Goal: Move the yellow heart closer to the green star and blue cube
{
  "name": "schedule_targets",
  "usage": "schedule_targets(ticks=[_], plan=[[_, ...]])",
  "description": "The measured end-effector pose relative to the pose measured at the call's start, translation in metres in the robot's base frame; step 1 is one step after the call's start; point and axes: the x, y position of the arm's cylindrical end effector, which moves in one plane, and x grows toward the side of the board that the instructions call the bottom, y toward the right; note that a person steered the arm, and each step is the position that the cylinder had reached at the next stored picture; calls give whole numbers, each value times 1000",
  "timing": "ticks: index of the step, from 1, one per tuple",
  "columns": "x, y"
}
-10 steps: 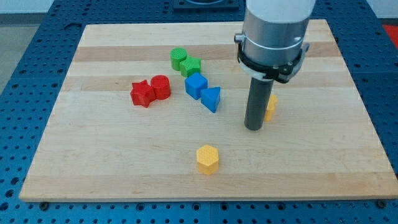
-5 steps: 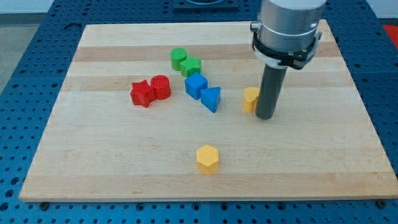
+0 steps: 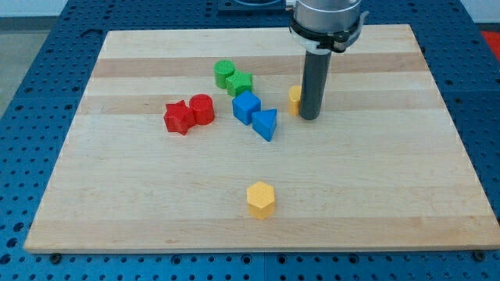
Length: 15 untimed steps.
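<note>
**Beside the rod: yellow heart at the tip, blue and green cluster to the view's left**

Under everything, the wooden table (image 3: 375, 203). Rod stands upright over its upper middle; my tip (image 3: 309, 117) rests on the surface. No jaws on this end effector, so nothing is grasped; it only presses from the side.

Yellow heart (image 3: 294, 99) sits touching the rod on the view's left, largely hidden, shape hard to confirm.

Further left of the tip: blue cube (image 3: 246, 107), blue triangle (image 3: 265, 123) just below it, green star (image 3: 240, 83) just above it, green cylinder (image 3: 224, 73) touching the star.

Well to the left: red cylinder (image 3: 201, 108) and red star (image 3: 179, 117), touching.

Toward the view's bottom, well apart from the tip: yellow hexagon (image 3: 261, 199), alone.
</note>
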Motion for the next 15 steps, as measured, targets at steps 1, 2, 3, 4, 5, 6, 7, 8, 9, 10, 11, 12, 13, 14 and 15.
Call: schedule_targets(ticks=[1,2,3,4,5,6,7,8,9,10,11,12,13,14,15], plan=[[-5,0],[-22,-7],[-28,-8],[-28,23],[-42,56],[-62,56],[-64,50],[-64,38],[-64,14],[-63,-6],[-59,-26],[-57,-34],[-55,-20],[-47,-16],[-39,-19]])
